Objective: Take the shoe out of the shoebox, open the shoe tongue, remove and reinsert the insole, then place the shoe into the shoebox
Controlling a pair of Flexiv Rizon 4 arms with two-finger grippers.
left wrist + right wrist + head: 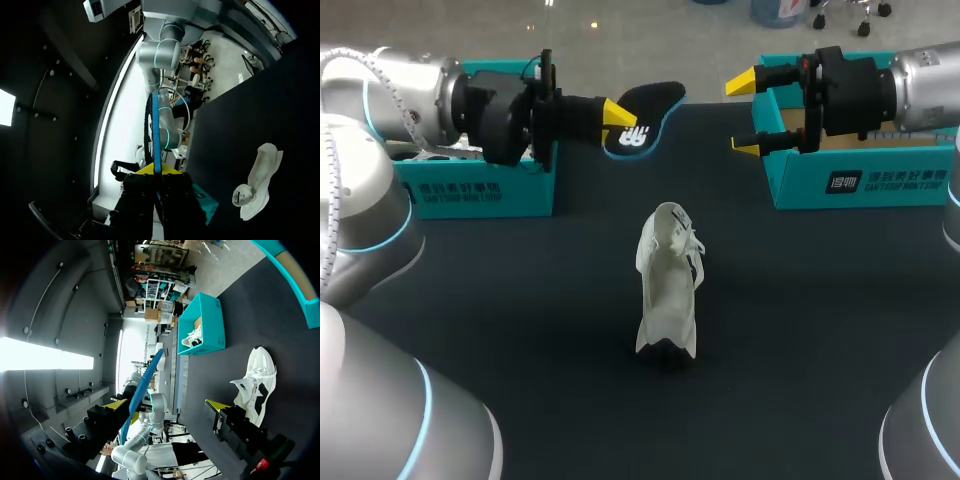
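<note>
Insole (650, 105) sits pinched in left tool (620, 114); white shoe (668, 285) rests on table (520, 300).

White shoe (668, 285) centred, black insole (645, 115) aloft

- Insole (648, 112): one end concealed inside the left gripper (618, 113) (shown only edge-on in the left wrist view).
- Left shoebox (485, 190): upper part covered by the left arm (420, 95).
- Right shoebox (865, 180): cut by the picture's edge, its top behind the right arm (920, 75).
</note>
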